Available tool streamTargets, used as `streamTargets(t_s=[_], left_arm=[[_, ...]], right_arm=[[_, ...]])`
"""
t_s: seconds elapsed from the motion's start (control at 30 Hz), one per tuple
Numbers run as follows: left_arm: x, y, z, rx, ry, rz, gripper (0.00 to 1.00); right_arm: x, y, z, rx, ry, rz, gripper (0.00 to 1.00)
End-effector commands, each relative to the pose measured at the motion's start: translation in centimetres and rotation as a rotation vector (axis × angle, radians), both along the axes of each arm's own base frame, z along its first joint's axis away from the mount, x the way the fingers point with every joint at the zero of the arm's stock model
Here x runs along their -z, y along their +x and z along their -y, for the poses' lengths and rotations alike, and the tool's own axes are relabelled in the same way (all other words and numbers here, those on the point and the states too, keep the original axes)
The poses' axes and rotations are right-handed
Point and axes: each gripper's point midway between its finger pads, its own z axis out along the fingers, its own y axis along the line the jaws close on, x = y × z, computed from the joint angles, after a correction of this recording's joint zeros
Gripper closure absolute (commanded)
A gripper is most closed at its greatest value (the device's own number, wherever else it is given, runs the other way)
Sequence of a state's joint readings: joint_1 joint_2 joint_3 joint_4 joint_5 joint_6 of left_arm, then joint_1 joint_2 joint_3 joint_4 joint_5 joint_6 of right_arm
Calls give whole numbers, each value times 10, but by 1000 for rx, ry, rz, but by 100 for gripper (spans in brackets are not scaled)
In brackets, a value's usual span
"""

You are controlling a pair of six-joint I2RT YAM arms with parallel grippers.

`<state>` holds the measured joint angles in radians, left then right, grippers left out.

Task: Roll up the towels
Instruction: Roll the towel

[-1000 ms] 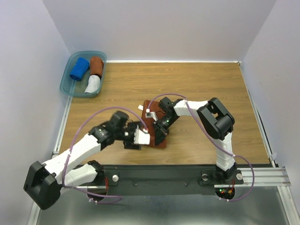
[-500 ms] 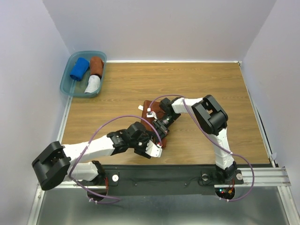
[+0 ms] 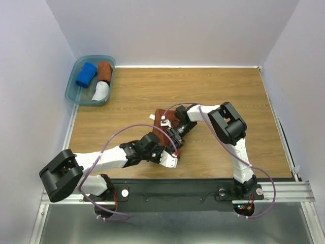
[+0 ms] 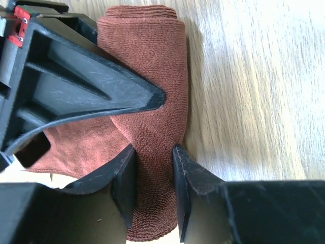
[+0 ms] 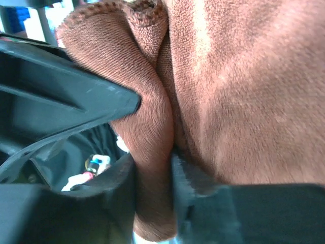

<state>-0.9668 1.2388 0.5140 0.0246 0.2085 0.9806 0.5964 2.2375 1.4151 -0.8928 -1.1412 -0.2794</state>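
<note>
The rust-brown towel (image 3: 162, 114) lies mid-table, partly rolled and mostly covered by both grippers. My left gripper (image 3: 171, 153) is at its near end, shut on the rolled fold; in the left wrist view the jaws (image 4: 154, 170) pinch the brown roll (image 4: 152, 61). My right gripper (image 3: 175, 134) is beside it, shut on a fold of the same towel (image 5: 244, 91); its jaws show in the right wrist view (image 5: 152, 175). A light grey roll (image 3: 100, 91) lies in the tub.
The translucent blue tub (image 3: 71, 81) stands at the far left corner and also holds a blue roll (image 3: 85, 74) and a brown roll (image 3: 104, 71). White walls close in the table on three sides. The two grippers sit close together.
My left arm swung right, from the towel's near left corner to its near end, and now grips the fold. The towel's near part has bunched up and looks shorter. The right gripper barely moved.
</note>
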Motion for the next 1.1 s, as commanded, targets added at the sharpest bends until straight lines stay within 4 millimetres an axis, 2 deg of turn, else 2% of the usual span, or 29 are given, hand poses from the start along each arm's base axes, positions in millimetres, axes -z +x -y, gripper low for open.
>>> streamTargets(t_s=[0.0,0.1,0.2,0.23,0.27,0.3,0.33,0.37,0.4,0.43,0.47,0.5,0.53,0.57,0.6,0.7,0.73,0.77,0.83,0.9,0.93,0.97,1.0,1.03,1.07], left_arm=[[10,-29,-12,-15,48,-175,92],[15,-38,-13,-14,70,-236,93],[17,-41,-12,-26,80,-291,93],[17,-42,-11,-31,76,-321,93],[19,-42,-11,-37,81,-341,93],[14,-33,-11,-61,64,-353,93],[14,-34,-12,-62,61,-393,93],[11,-29,-8,-66,56,-412,93],[16,-29,-14,-82,68,-450,93],[10,-23,-14,-94,50,-493,93],[16,-21,-17,-104,66,-534,93],[9,-18,-10,-95,46,-565,93],[11,-18,-16,-112,63,-610,93],[19,-20,-17,-111,88,-654,93],[16,-14,-13,-107,82,-667,93],[26,-17,-20,-136,119,-827,91],[21,-14,-17,-135,116,-864,91],[26,-6,-16,-153,115,-899,89],[29,-5,-19,-173,139,-945,87],[41,-3,-21,-202,170,-1006,86],[38,4,-21,-211,162,-1031,86],[45,3,-22,-224,177,-1075,85],[44,10,-19,-219,169,-1083,84],[41,9,-22,-225,162,-1133,84],[47,9,-23,-235,168,-1171,84]], right_arm=[[16,31,18,55,-75,95,60],[-4,48,18,88,-48,148,47],[-33,80,26,171,-22,219,37],[-41,89,29,194,-18,238,29],[-46,98,33,216,-26,264,28],[-55,114,42,253,-26,304,27],[-68,121,48,276,-22,349,26],[-74,134,61,313,-42,391,25],[-80,137,62,318,-47,424,25],[-96,146,74,350,-42,477,24],[-101,151,81,366,-54,515,24],[-107,155,91,383,-60,545,23],[-121,152,96,379,-46,609,22],[-125,152,101,373,-59,653,22],[-130,149,105,365,-62,693,20],[-144,130,112,328,-33,790,15],[-148,127,114,325,-25,809,9],[-155,118,115,315,-3,838,8],[-162,108,115,292,27,869,8],[-159,100,116,250,11,925,7],[-164,91,107,212,18,971,7],[-161,90,107,198,-20,1002,8],[-163,88,101,180,-21,1035,9],[-159,75,87,140,-18,1048,10],[-157,82,83,139,-58,1116,11]])
